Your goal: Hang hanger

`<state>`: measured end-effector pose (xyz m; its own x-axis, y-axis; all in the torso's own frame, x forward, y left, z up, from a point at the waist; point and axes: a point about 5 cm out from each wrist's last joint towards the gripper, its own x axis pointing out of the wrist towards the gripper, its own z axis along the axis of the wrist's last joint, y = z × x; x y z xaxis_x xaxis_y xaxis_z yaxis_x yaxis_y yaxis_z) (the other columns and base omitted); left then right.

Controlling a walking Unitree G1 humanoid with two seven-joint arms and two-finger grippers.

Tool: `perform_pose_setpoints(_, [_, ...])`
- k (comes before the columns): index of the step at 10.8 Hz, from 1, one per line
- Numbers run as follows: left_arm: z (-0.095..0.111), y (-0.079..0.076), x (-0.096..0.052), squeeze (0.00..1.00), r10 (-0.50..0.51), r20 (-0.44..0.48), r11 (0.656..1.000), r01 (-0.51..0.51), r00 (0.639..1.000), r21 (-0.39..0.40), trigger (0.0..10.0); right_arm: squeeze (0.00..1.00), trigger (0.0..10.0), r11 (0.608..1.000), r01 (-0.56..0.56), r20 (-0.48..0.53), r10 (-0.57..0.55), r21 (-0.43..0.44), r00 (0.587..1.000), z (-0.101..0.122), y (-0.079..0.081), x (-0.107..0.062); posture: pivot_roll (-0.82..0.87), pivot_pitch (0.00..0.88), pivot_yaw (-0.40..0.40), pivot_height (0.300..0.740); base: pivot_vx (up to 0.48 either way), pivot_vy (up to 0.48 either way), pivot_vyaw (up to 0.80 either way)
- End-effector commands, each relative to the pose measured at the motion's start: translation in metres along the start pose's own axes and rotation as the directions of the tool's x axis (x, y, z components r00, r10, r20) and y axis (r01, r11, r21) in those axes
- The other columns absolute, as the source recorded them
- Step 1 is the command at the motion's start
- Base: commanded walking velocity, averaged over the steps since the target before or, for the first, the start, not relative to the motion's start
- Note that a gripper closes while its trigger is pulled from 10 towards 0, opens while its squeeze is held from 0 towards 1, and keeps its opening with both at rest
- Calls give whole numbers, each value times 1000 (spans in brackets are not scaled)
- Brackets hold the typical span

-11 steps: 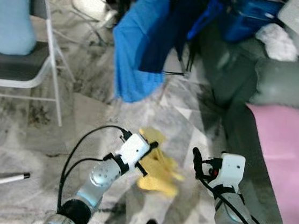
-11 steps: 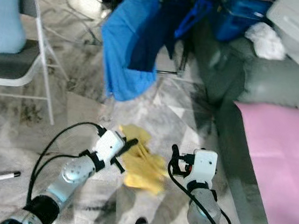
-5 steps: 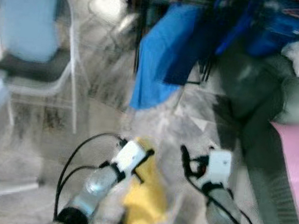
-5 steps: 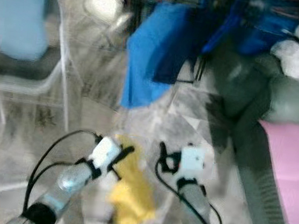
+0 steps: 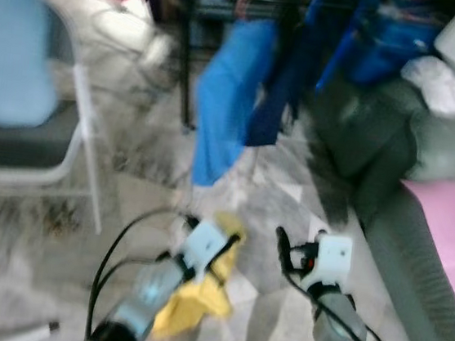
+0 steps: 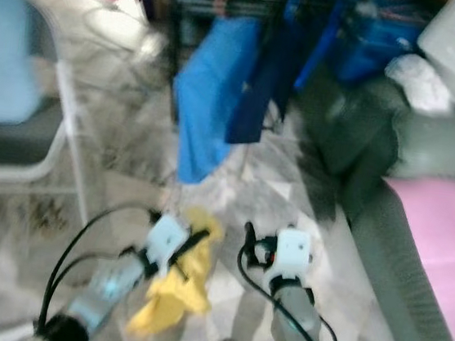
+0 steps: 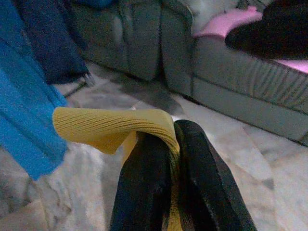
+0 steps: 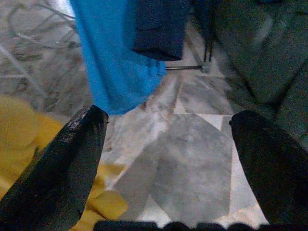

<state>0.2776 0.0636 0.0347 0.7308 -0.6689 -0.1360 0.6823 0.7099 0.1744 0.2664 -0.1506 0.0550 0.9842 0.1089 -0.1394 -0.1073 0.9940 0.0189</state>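
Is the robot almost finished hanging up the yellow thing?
Not yet. Done so far: the left claw has pinched the yellow cloth tight, and it dangles over the marble floor. In hand: it faces the rack where the blue clothes hang, with the right claw open and holding nothing. Left to do: get close and hang it up. I can't make out a hanger in the blur.

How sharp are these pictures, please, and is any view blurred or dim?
Both eye views are smeared by motion blur, so the chair and hanging blue clothes lack crisp edges. The left wrist view is sharper: the left gripper is shut on the yellow cloth, in soft dim light. In the right wrist view the open right gripper frames a mildly blurred floor.
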Motion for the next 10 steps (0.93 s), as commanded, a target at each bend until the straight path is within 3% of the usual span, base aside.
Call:
perform_pose_setpoints(1, [7, -6, 6, 0, -6, 30, 1000, 6, 1000, 12, 10000, 0, 10000, 999, 34, 5, -34, -9, 999, 1, -10, -1, -129, 162, -26, 740, 0, 0, 0])
perform_pose_setpoints(5, [-2, -4, 3, 0, 28, -4, 998, -28, 1000, -59, 10000, 0, 10000, 1000, 23, -9, -23, -1, 1000, -5, -4, 5, -107, 68, -15, 740, 0, 0, 0])
perform_pose_setpoints(6, [-4, 1, 5, 0, 61, -25, 994, -63, 998, -88, 10000, 0, 10000, 1000, 24, 3, -24, 7, 1000, -2, -2, 14, -106, 13, -6, 740, 0, 0, 0])
perform_pose_setpoints(8, [-6, 16, 5, 0, 155, -56, 973, -163, 986, -164, 10000, 0, 10000, 1000, 25, 25, -26, 14, 999, 4, -3, 19, -108, 0, -3, 740, 0, 0, 0])
perform_pose_setpoints(10, [-8, 22, 4, 0, 183, -63, 955, -193, 981, -224, 10000, 0, 10000, 1000, 18, 31, -18, 8, 999, 2, -3, 21, -110, 0, -5, 740, 0, 0, 0])
